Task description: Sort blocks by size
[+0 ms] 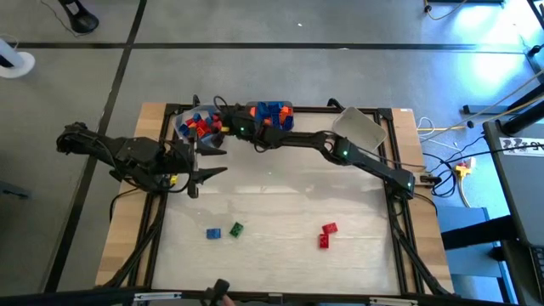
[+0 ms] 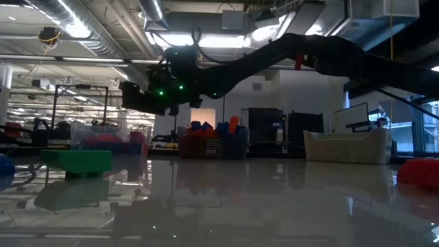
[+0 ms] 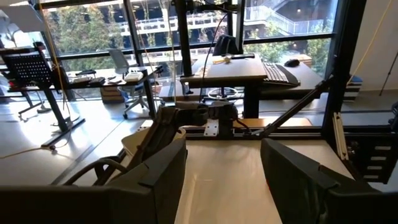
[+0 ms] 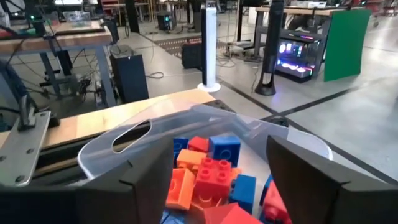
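The table point(image 1: 280, 200) was a pale, glossy sheet in a black frame, with grey floor all round it. Taking the high view as a clock face on the table, four blocks lay loose along the near edge: a blue block point(image 1: 212, 233) and a green block point(image 1: 236, 229) close together at about 7 o'clock, and two red blocks point(image 1: 327, 235) at about 5. Those, by my judgement, were still to be sorted.

At 9 o'clock the left gripper point(image 1: 206, 167) waited, fingers apart and empty.

Farther back, at 11 o'clock, the left bin point(image 4: 205, 127), clear thin-walled plastic with a handle slot, held studded red, orange and blue blocks. The right gripper point(image 4: 205, 186) hung just over that heap, fingers spread, nothing between them. The middle bin point(image 1: 272, 115) at 12 was well filled. A pale bin point(image 1: 360, 127) at 1 looked empty. Most sorting seemed done.
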`<move>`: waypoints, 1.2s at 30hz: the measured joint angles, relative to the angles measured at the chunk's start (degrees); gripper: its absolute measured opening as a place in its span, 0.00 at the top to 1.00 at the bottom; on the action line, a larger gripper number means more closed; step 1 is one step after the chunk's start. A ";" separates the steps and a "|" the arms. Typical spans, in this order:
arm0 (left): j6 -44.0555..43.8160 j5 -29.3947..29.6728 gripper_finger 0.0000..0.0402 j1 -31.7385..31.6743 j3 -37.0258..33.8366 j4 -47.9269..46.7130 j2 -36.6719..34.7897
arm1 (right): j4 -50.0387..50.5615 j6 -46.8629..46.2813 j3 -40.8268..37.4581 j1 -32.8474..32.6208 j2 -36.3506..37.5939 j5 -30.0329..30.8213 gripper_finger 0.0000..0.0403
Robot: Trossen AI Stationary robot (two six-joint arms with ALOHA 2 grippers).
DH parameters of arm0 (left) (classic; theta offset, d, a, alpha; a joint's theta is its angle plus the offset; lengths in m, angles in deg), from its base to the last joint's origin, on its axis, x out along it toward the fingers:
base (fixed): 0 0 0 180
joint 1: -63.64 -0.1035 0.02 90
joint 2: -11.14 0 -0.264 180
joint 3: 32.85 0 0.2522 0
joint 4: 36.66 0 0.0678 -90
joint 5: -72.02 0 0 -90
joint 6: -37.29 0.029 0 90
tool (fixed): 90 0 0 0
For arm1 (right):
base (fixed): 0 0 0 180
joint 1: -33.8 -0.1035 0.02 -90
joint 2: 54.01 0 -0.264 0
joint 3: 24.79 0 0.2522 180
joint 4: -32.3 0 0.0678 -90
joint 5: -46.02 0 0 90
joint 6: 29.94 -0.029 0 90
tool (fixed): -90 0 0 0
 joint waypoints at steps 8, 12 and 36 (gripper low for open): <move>-2.38 -0.06 0.51 0.00 0.00 -1.00 0.00 | 10.29 3.64 -0.09 -0.02 5.67 0.01 0.35; -2.75 -0.50 0.51 0.07 0.00 -4.94 0.00 | 20.80 8.37 0.04 -0.01 12.50 1.46 0.36; -9.06 -0.52 0.51 0.07 0.00 -7.77 11.96 | 80.89 9.34 -0.02 -12.10 54.74 9.66 0.36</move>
